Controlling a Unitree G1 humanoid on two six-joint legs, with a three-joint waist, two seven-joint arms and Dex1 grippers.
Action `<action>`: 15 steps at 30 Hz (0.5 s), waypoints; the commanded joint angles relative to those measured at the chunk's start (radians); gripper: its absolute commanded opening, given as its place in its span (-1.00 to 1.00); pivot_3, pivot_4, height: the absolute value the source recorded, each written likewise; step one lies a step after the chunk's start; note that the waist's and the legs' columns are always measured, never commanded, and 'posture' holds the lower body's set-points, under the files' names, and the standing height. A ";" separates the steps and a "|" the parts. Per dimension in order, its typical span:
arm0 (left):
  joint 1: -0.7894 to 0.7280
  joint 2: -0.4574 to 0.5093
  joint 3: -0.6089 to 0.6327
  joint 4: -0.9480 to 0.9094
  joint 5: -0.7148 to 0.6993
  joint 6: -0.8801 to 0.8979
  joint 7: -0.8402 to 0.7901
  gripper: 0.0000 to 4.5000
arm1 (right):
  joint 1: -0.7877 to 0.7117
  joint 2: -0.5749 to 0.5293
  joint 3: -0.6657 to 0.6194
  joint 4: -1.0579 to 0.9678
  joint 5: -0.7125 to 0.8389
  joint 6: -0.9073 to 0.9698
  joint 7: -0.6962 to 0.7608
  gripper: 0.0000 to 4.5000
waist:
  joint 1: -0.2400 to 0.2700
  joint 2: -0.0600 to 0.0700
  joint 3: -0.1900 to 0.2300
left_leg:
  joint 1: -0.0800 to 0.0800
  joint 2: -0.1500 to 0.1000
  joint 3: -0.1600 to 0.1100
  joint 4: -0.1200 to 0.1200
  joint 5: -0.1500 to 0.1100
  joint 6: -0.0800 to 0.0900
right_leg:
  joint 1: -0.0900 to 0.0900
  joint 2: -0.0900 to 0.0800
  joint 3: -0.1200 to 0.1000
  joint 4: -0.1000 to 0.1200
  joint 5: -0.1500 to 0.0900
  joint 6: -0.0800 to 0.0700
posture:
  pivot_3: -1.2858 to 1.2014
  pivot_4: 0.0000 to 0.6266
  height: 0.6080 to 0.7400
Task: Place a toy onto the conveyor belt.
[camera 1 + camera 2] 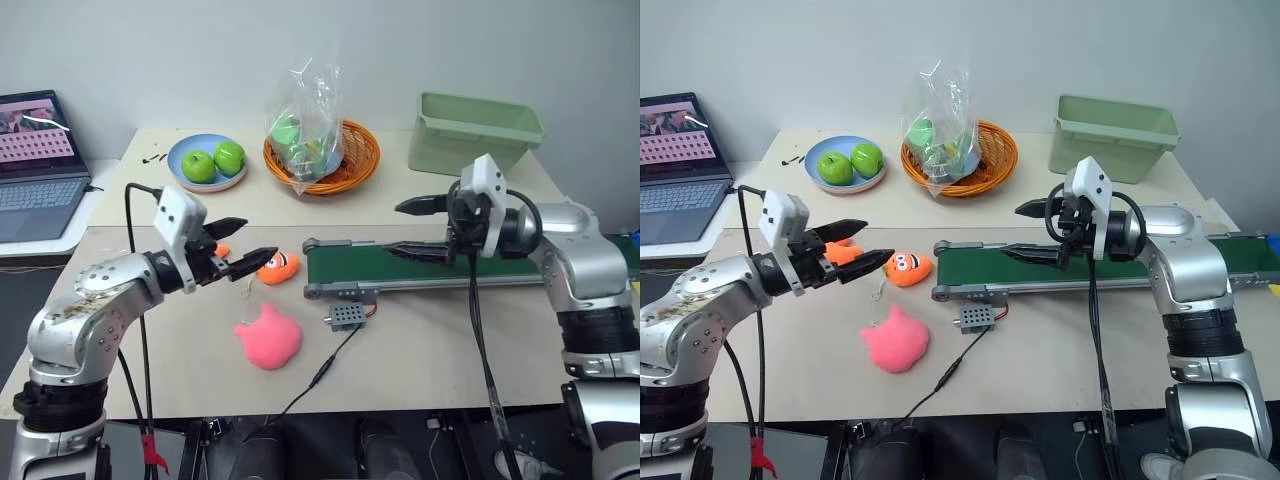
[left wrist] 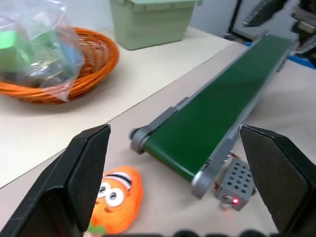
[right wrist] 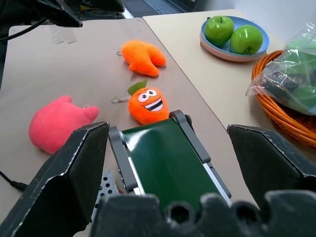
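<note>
- A beige table (image 1: 430,340) spans the scene, with a second table pushed against its far edge.
- The conveyor belt (image 1: 420,265), a long narrow dark-green strip in a low grey metal frame with a roller at its near end, lies on the table and runs off toward the robot's right.
- The right gripper (image 1: 418,230) hangs above the belt near its roller end, pointing toward the robot's left. Its two black fingers are spread wide apart, one above the other, and nothing is between them.
- The left gripper (image 1: 240,243) reaches over the table toward the belt's roller end. Its black fingers (image 2: 74,177) are also spread wide and hold nothing.
- The toy (image 3: 143,57), a flat plain orange plush fish with small fins and a tail, lies on the table on the robot's left side. In the head views it is mostly hidden behind the left gripper's fingers, just beside them; whether they touch it cannot be told.
- It lies well apart from the right gripper, beyond the end of the belt, and it is not on the belt.
- A rounder orange toy with a face (image 3: 146,104) lies just off the belt's roller end, between the fish and the belt.
- A pink plush blob (image 1: 268,338) lies nearer the robot.
- A small grey box (image 1: 348,317) with a cable sits beside the belt frame.
</note>
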 commanded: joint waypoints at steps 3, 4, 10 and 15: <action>-0.001 -0.020 0.231 0.053 -0.148 0.104 0.128 0.98 | -0.053 0.009 -0.001 0.021 -0.010 -0.039 0.016 1.00 | -0.002 0.000 0.000 | 0.000 0.000 0.000 0.000 0.000 0.000 | 0.000 0.000 0.000 0.000 0.000 0.000 | 0.03 -0.52 1.00; 0.008 -0.037 0.276 0.080 -0.180 0.133 0.168 0.98 | -0.057 0.012 0.003 0.027 -0.012 -0.042 0.019 1.00 | -0.002 0.000 0.000 | 0.000 0.000 0.000 0.000 0.000 0.000 | 0.000 0.000 0.000 0.000 0.000 0.000 | 0.03 -0.52 1.00; 0.087 -0.127 0.476 0.207 -0.294 0.237 0.368 0.98 | -0.079 0.032 0.018 0.063 -0.028 -0.062 0.037 1.00 | -0.004 0.000 0.000 | 0.001 0.000 -0.001 0.000 0.000 0.000 | 0.000 0.000 0.000 0.001 0.000 0.000 | 0.03 -0.52 1.00; 0.105 -0.217 0.617 0.307 -0.422 0.267 0.549 0.98 | -0.092 0.036 0.027 0.085 -0.038 -0.074 0.050 1.00 | 0.002 0.000 0.000 | 0.000 0.000 -0.002 0.000 0.000 0.000 | 0.000 -0.001 0.000 0.001 0.000 0.000 | 0.03 -0.52 1.00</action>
